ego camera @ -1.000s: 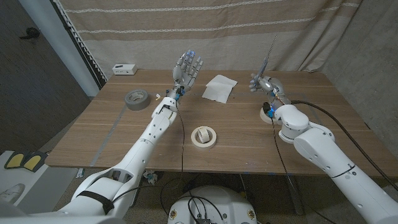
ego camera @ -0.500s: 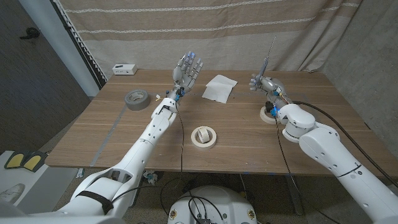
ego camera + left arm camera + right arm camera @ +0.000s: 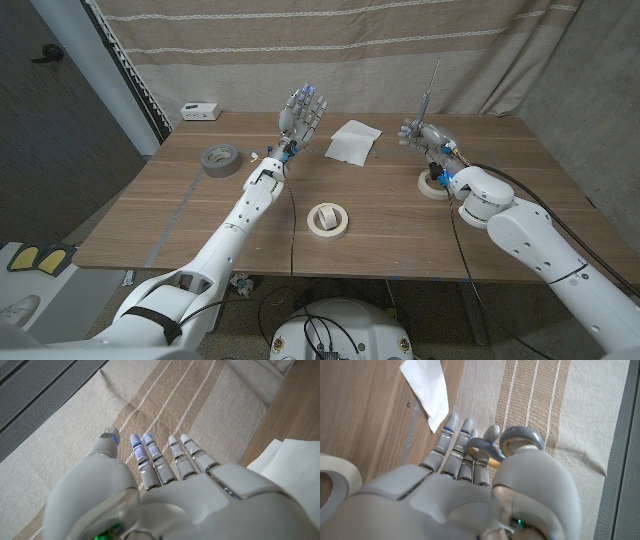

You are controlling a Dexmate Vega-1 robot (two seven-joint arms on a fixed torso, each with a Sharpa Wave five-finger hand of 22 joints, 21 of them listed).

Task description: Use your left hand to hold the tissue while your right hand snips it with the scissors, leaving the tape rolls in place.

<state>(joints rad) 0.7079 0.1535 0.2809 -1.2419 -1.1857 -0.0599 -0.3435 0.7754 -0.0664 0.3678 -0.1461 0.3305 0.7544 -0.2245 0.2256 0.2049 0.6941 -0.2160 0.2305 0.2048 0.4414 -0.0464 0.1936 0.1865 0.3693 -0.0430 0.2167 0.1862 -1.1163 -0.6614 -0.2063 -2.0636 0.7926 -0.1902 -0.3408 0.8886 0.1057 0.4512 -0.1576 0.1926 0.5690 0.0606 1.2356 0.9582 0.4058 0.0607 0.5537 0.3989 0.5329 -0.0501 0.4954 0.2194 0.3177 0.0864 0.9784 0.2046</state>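
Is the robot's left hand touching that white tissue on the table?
Apart. The head view shows the left hand raised, with bare wood between it and the tissue.

The brown wood-grain table carries a white square tissue, a dark grey tape roll and a cream tape roll. The grey-handled scissors seem orange-lined inside the loop. White stripes cross the beige curtain.

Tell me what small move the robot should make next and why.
Probably lower the left hand onto the tissue to pin it. That hand is raised, fingers apart and holding nothing, just left of the tissue, which lies untouched on the table, while the right hand already holds the scissors pointing up.
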